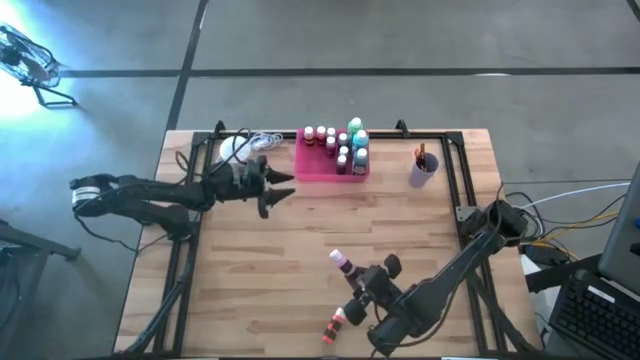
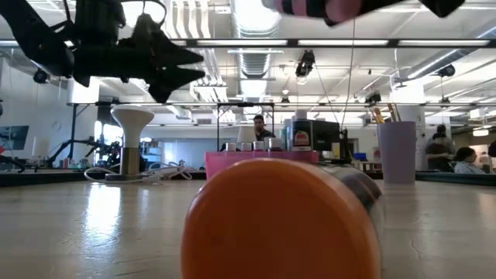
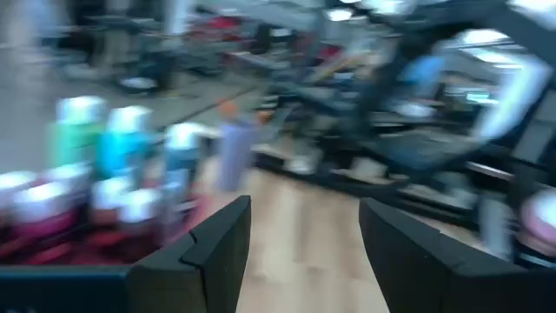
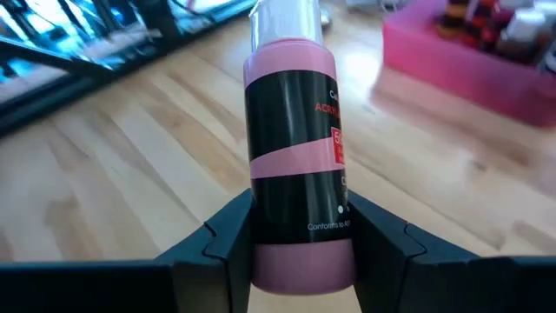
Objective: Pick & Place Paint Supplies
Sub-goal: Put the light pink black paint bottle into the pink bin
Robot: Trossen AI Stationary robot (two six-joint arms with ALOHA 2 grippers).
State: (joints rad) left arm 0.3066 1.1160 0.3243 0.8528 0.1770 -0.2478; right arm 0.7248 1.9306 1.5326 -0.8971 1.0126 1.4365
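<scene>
My right gripper [image 1: 360,280] is above the table's near middle, shut on a pink, black-labelled, white-capped bottle [image 4: 291,130], which also shows at the top of the low view [image 2: 325,8]. An orange bottle [image 1: 335,325] lies on its side on the wood near the front edge, filling the low view [image 2: 279,221]. The pink tray [image 1: 318,168] at the far middle holds several small bottles and a green and a blue one [image 1: 357,135]. My left gripper [image 1: 282,186] hangs open and level just left of the tray, with nothing between its fingers [image 3: 217,252]. My right gripper pinches the pink bottle's lower body [image 4: 300,228], near its base, between its two fingers [image 4: 221,239]. The fingers slant downward, one on each side. The bottle sticks out forward past them, cap end away from the wrist, lifted clear of the table.
A purple cup [image 1: 423,168] with brushes stands at the far right, right of the tray. A white lamp and its cord [image 1: 245,145] lie at the far left behind my left gripper. Bare wood lies between the tray and my right gripper. Black frame bars [image 1: 455,165] edge the table.
</scene>
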